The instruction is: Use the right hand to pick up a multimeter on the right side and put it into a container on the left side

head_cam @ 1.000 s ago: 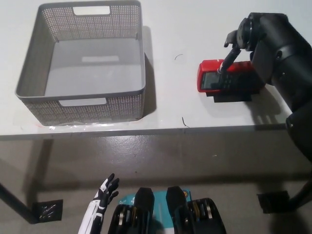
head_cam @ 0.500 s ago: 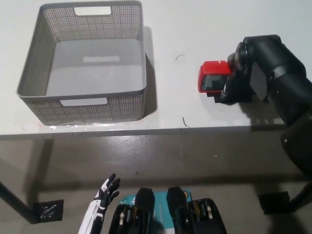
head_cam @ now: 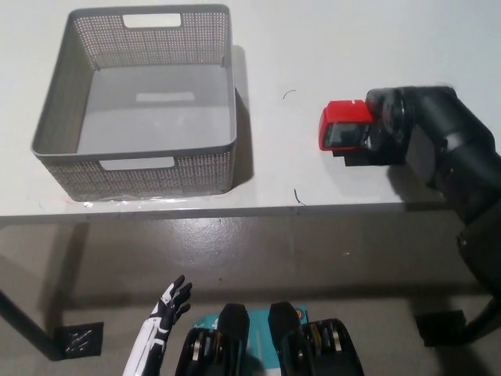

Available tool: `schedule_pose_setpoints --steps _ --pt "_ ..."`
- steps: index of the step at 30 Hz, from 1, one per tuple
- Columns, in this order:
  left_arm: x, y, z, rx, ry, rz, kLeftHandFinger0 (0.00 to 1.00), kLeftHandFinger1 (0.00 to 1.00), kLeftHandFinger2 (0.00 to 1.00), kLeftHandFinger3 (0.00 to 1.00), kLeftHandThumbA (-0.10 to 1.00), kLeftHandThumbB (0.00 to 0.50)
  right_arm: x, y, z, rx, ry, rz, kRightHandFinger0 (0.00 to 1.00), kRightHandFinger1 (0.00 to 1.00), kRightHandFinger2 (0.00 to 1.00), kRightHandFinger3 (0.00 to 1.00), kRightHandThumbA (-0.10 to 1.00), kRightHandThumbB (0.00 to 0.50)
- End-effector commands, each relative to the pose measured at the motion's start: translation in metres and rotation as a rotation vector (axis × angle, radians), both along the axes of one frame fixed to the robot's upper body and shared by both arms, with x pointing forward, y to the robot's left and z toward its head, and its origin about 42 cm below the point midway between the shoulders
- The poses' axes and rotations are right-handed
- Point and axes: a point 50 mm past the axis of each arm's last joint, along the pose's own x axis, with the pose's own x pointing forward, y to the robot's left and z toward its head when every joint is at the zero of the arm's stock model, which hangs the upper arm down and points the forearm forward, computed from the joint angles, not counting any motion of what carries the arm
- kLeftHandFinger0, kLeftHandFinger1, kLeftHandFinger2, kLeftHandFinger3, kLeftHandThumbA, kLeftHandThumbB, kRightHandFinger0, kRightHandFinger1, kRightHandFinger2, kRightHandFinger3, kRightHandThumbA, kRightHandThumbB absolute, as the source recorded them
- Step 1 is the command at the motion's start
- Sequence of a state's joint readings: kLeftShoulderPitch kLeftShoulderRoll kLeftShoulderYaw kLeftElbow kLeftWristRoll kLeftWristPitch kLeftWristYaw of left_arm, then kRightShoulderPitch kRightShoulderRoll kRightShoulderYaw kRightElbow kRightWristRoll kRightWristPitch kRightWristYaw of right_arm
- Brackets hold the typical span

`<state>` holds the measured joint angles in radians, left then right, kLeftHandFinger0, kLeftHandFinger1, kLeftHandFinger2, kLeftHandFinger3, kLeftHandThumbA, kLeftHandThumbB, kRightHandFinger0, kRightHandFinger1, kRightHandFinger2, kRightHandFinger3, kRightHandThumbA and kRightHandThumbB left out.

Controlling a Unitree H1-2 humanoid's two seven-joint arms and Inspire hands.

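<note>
1. Now the black right hand (head_cam: pixel 389 133) sits over the right part of the red multimeter (head_cam: pixel 344 125) on the white table (head_cam: pixel 313 47). I cannot tell if it grips it.
2. Its grey screen shows, but no words can be read.
3. Far to the left stands the grey container (head_cam: pixel 133 168).
4. Down low, the white left hand (head_cam: pixel 168 301) rests, fingers spread apart.

Right robot hand (head_cam: pixel 389 131) over red multimeter (head_cam: pixel 344 125) (grey container (head_cam: pixel 141 98) well apart)
</note>
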<state>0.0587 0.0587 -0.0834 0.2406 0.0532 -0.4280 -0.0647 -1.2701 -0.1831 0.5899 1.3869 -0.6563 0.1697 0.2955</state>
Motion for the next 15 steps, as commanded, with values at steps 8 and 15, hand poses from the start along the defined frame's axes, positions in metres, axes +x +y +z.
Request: schedule_pose_setpoints --steps 8,15 --pt "0.002 0.003 0.011 -0.003 -0.072 -0.011 1.00 1.00 1.00 1.00 1.00 0.485 -0.018 -0.057 -0.054 1.265 0.045 -0.553 0.00 0.40 0.87 1.00 -0.10 0.136" --pt "-0.002 0.004 0.010 -0.014 -0.065 -0.012 1.00 1.00 1.00 1.00 1.00 0.465 -0.023 -0.063 -0.060 1.760 0.148 -0.657 0.00 0.06 0.57 0.77 -0.10 0.179"
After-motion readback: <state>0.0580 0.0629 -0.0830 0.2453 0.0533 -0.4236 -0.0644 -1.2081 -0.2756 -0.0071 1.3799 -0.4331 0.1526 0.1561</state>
